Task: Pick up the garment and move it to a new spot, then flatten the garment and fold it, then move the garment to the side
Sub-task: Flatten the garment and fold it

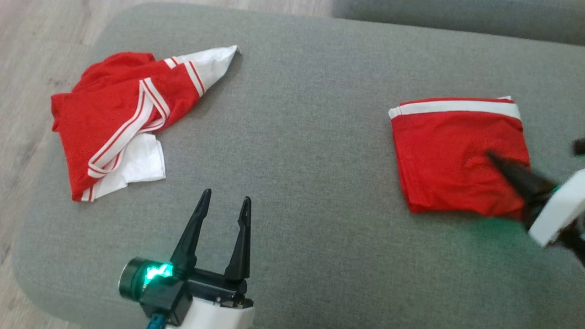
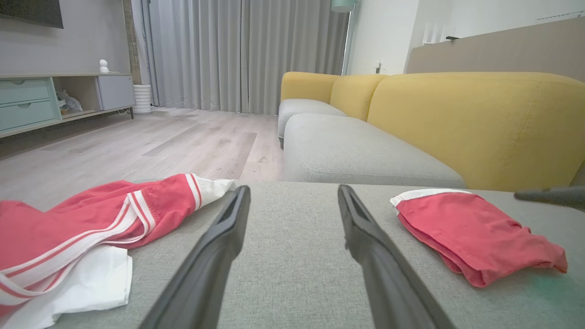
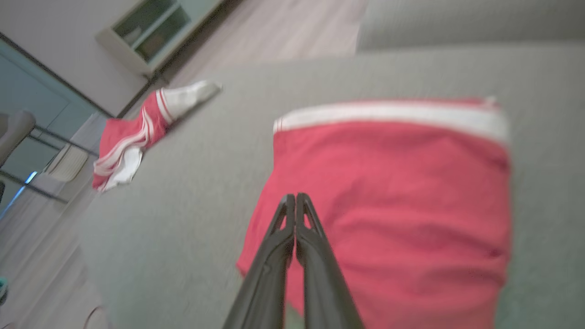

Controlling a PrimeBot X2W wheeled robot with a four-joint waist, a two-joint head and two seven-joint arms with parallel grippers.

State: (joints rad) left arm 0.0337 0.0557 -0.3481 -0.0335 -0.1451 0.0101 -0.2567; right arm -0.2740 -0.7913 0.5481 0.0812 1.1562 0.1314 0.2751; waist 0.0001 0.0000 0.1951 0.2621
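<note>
A folded red garment [image 1: 457, 151] with a white band along its far edge lies flat on the right of the grey cushion [image 1: 297, 137]. My right gripper [image 1: 491, 156] is shut, its tips over the garment's near right part, with no cloth visible between the fingers. The right wrist view shows the gripper [image 3: 296, 196] above the garment [image 3: 388, 192]. A crumpled red-and-white garment [image 1: 114, 119] lies at the far left. My left gripper [image 1: 227, 194] stands open over bare cushion between the two. In the left wrist view the gripper [image 2: 293, 189] sits between the crumpled garment [image 2: 68, 228] and the folded one [image 2: 470, 233].
The cushion's left edge drops to a wooden floor [image 1: 27, 55]. Beyond the cushion stands a sofa with grey seats [image 2: 356, 155] and yellow backs [image 2: 480, 123]. A low cabinet [image 2: 55, 98] lines the far wall. Bare cushion spans the middle.
</note>
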